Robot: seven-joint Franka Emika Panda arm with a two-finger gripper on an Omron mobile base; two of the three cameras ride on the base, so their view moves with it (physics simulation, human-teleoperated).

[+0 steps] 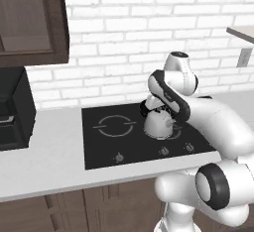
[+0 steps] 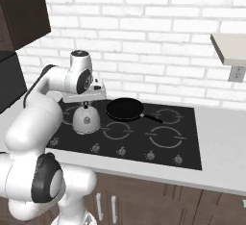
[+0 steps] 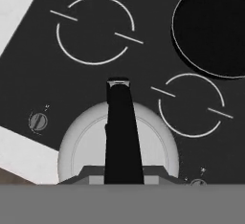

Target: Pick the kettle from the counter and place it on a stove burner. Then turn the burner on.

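The silver dome-shaped kettle [image 1: 158, 125] [image 2: 86, 120] [image 3: 91, 146] is over the front part of the black cooktop [image 2: 144, 144]. My gripper [image 1: 154, 108] [image 2: 86, 102] is right above it, shut on its dark arched handle [image 3: 122, 132]. The widest stove burner ring [image 3: 94, 29] [image 1: 115, 125] lies bare beside the kettle, to its left in the left base view. A smaller ring [image 3: 191, 106] lies on the kettle's other side. I cannot tell whether the kettle's base touches the glass. The pale counter [image 1: 44, 151] runs around the cooktop.
A black frying pan [image 2: 125, 108] [image 3: 213, 27] sits on a back burner, right of the kettle. Knobs [image 2: 121, 150] line the cooktop's front edge. A dark appliance [image 1: 12, 109] stands at the counter's left. The white brick wall is behind.
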